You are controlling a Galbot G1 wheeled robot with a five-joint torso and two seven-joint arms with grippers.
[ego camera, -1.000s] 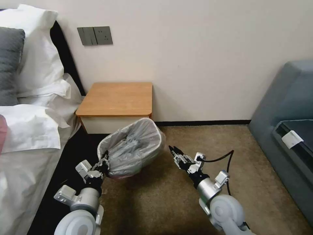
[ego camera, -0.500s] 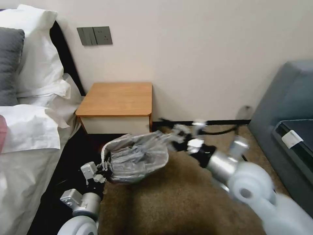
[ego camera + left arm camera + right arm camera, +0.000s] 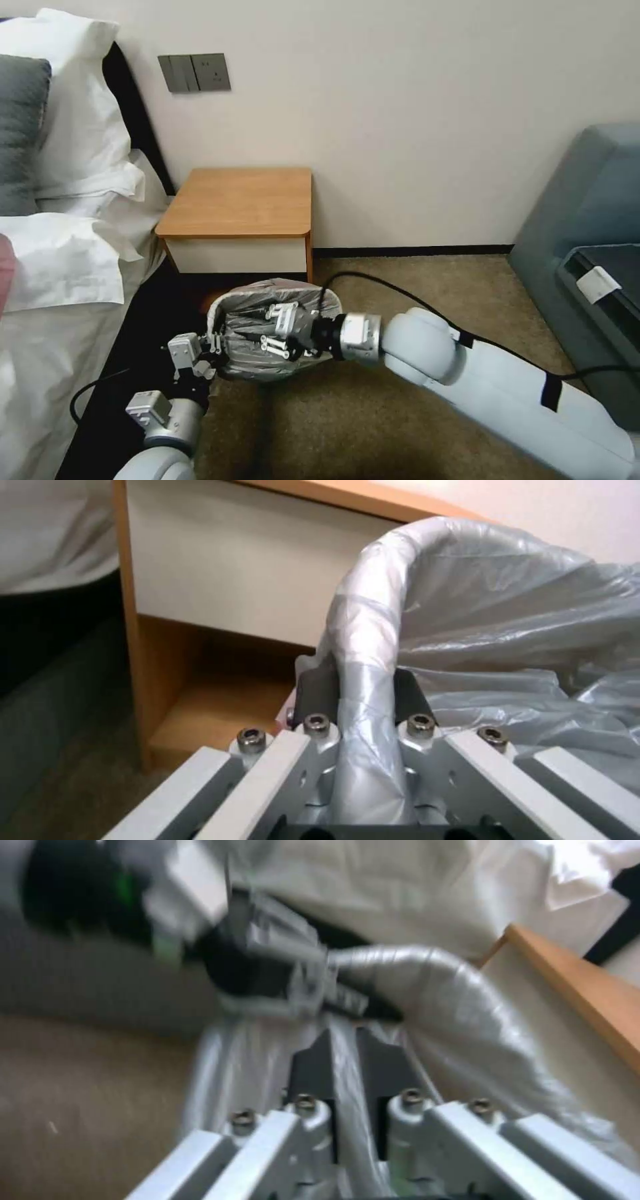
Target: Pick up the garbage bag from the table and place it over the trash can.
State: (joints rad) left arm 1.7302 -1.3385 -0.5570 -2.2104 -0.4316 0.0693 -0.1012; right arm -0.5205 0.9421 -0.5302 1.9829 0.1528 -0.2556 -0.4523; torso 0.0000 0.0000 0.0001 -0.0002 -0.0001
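Garbage bag (image 3: 257,327) covers my trash can (image 3: 267,370), held above the floor at 6 o'clock from the table (image 3: 240,200). Left gripper (image 3: 212,345) pinches its bagged rim; right gripper (image 3: 267,330) pinches bag plastic.

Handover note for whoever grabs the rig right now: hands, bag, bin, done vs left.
Left hand: shut on the bag-wrapped rim of the trash can, at its bed-side edge.
Right hand: reaching across the bin's mouth, shut on a fold of the garbage bag inside it.
Bin is held above the carpet in front of the table.
Done: bag is off the table and draped over the bin rim.
Left: seat the liner evenly, release both hands.
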